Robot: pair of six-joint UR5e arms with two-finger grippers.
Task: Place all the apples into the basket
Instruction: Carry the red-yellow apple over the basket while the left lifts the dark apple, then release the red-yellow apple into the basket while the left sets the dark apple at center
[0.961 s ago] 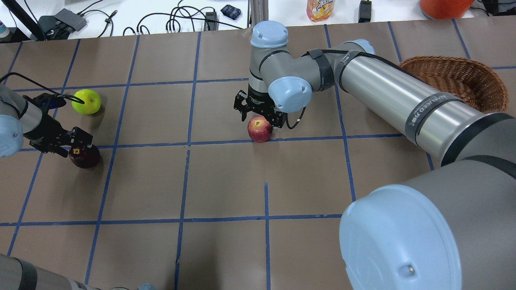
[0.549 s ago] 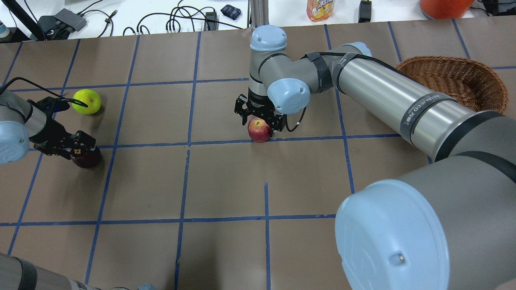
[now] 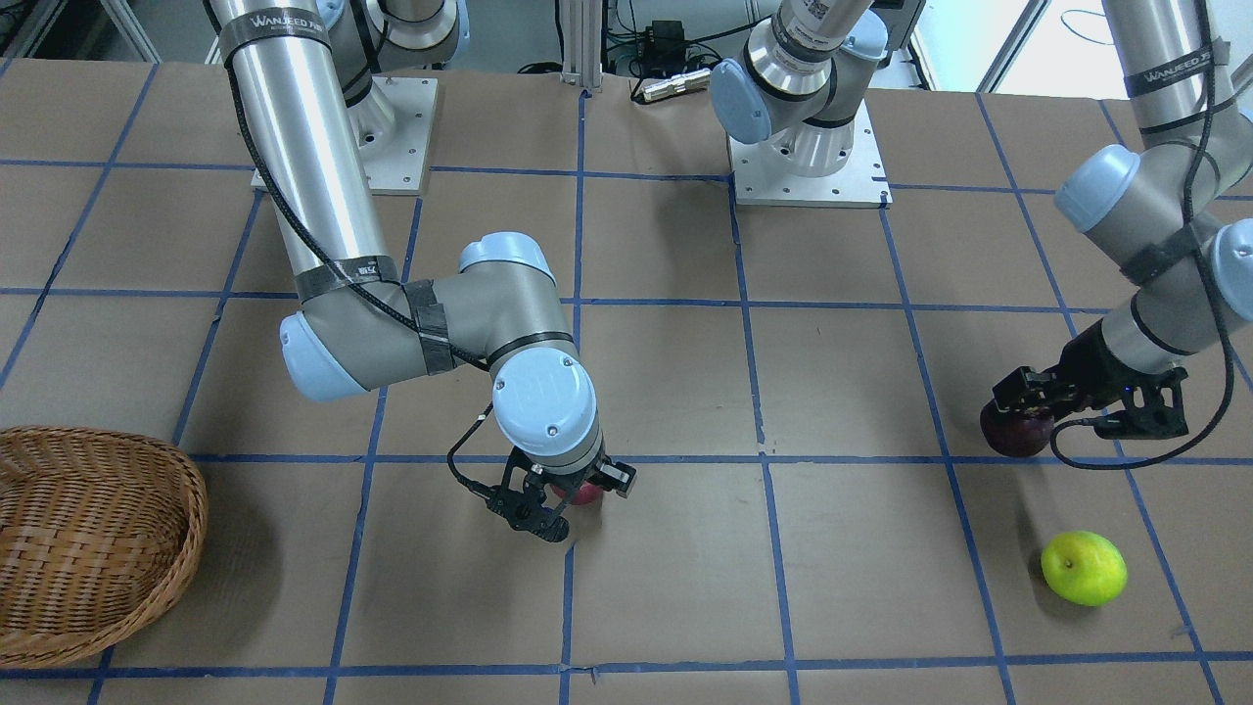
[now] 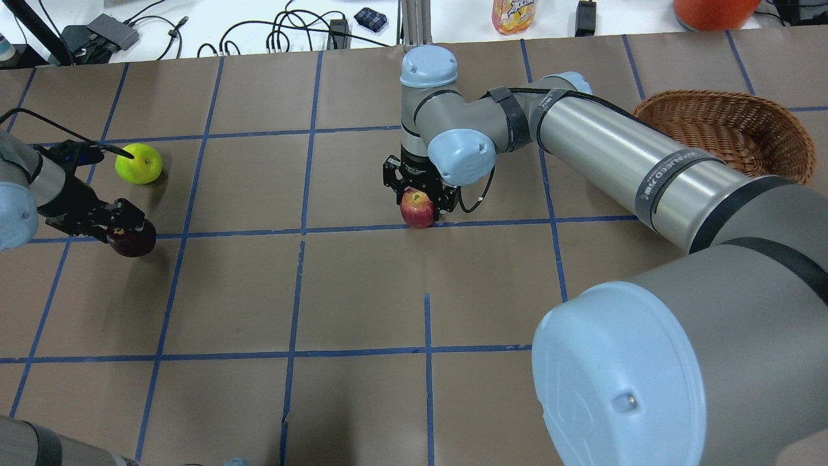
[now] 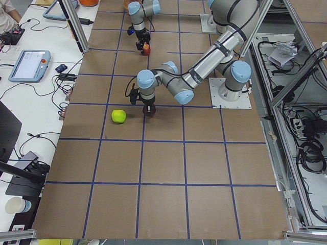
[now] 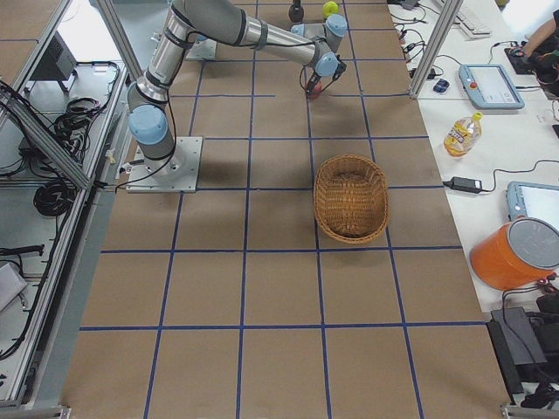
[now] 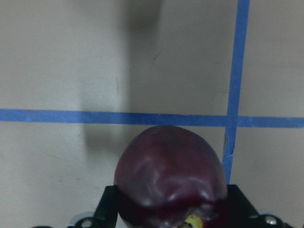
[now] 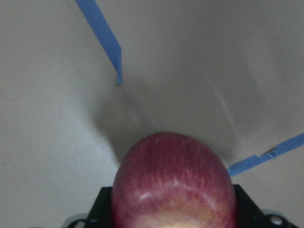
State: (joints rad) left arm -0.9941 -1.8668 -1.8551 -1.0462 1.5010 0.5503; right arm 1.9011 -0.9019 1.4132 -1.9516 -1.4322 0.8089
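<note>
The red apple [image 4: 418, 210] with a yellowish top sits at mid-table between the fingers of my right gripper [image 4: 419, 199]. In the right wrist view both fingers [image 8: 101, 205] are closing on its sides [image 8: 173, 180]. The maroon apple [image 4: 132, 238] is at the far left, held in my left gripper [image 4: 124, 228], whose fingers [image 7: 110, 205] touch both its sides [image 7: 168, 175]. The yellow-green apple [image 4: 138, 163] lies free on the table just beyond it. The wicker basket [image 4: 724, 133] stands empty at the far right, and it also shows in the front view [image 3: 88, 539].
My right arm's long forearm [image 4: 634, 162] stretches between the red apple and the basket. A drink bottle [image 4: 514, 14], an orange bucket [image 4: 711, 10] and cables [image 4: 284, 35] lie on the white bench beyond the table's far edge.
My left gripper has shut on the maroon apple and shifted it slightly away from the robot. My right gripper has come lower around the red apple, which has hardly moved.
</note>
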